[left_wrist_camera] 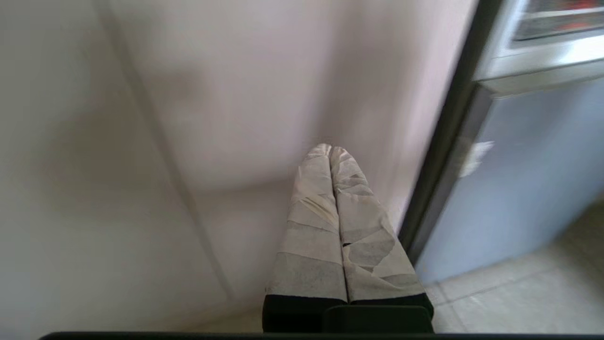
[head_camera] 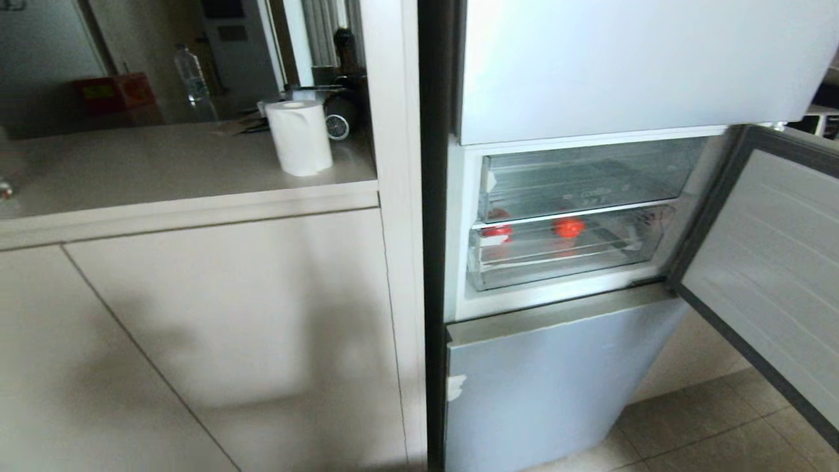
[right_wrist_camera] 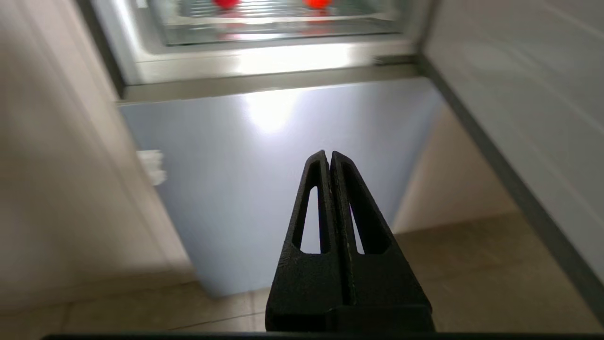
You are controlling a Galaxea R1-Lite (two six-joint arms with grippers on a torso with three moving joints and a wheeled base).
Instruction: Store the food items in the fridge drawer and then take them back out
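Head view: fridge door swung open, both food items lying in the fridge drawer, one near its left end, one near the middle. I judge the storing half done; taking them back out is not yet done. Neither of my arms shows in this view. Left wrist view: my left gripper, taped fingers pressed together, empty, facing the cabinet panel. Right wrist view: my right gripper, closed on nothing, low before the lower fridge door, well below the drawer.

The left claw, taped fingers pressed together, points at a pale cabinet panel beside the fridge.
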